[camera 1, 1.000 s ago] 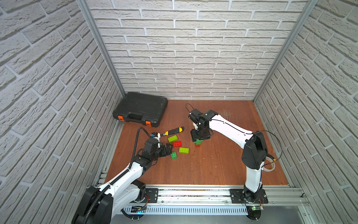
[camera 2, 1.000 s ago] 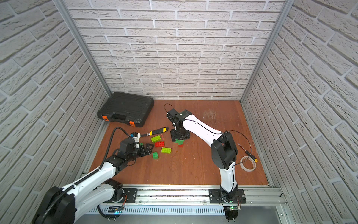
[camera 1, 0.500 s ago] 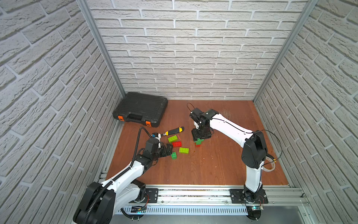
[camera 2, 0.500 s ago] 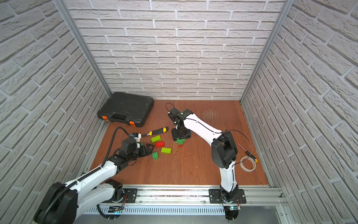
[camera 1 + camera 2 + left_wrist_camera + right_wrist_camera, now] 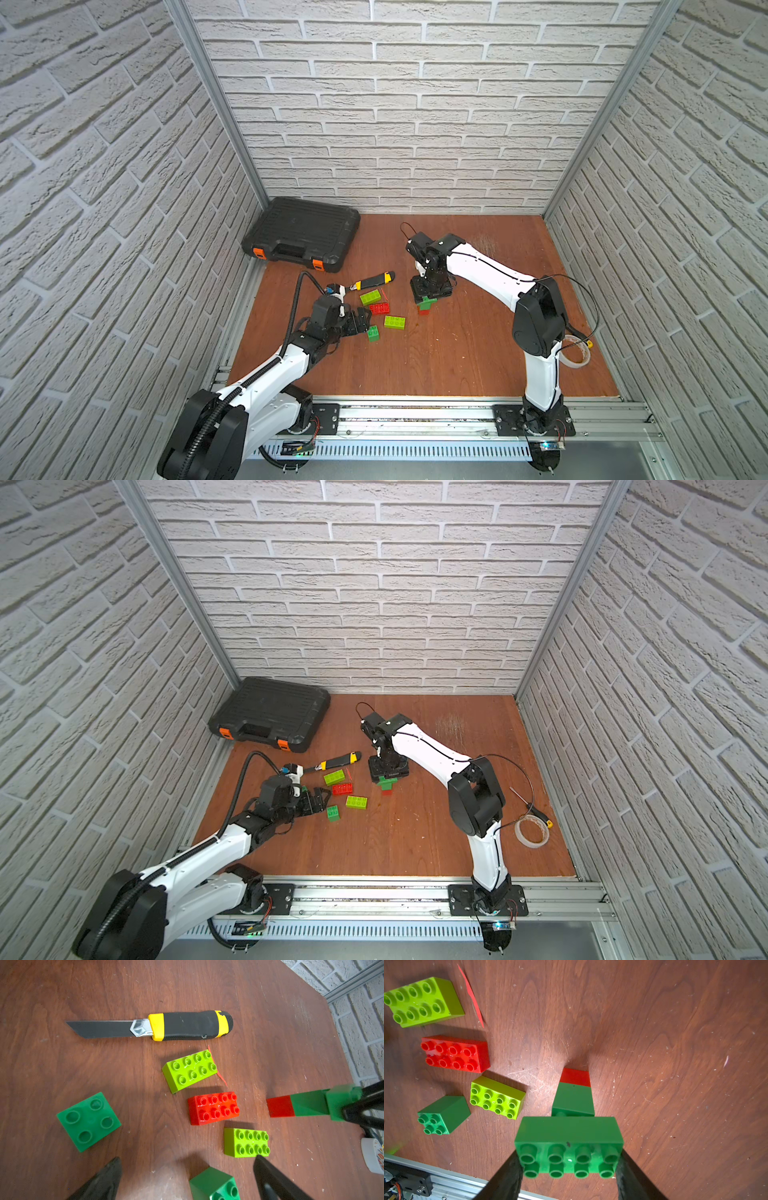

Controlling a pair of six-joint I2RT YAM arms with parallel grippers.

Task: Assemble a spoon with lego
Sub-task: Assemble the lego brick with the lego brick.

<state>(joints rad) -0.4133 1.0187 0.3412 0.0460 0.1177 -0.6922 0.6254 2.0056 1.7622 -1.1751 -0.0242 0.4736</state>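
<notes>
**Right gripper** [image 5: 569, 1159]: the jaws are clamped on the two short ends of the dark green oblong brick [image 5: 569, 1136]. This brick is the top layer of the partly built spoon [image 5: 426, 302]. Below it come a narrower green brick and a red base that rests on the table [image 5: 457, 357]. In both top views the spoon stands upright just right of and below frame centre.

**Left gripper** [image 5: 187, 1159]: the jaws are spread wide and grip nothing. A dark green square brick [image 5: 214, 1184] sits between the fingers; no contact is visible.

**Loose lego**, left of the spoon in both top views:
- two lime bricks [image 5: 190, 1070] [image 5: 246, 1142]
- a red brick [image 5: 214, 1108]
- a second green square [image 5: 89, 1122]

A utility knife [image 5: 187, 1025] lies beyond these bricks. A black case [image 5: 301, 235] lies further back, towards the left.
</notes>
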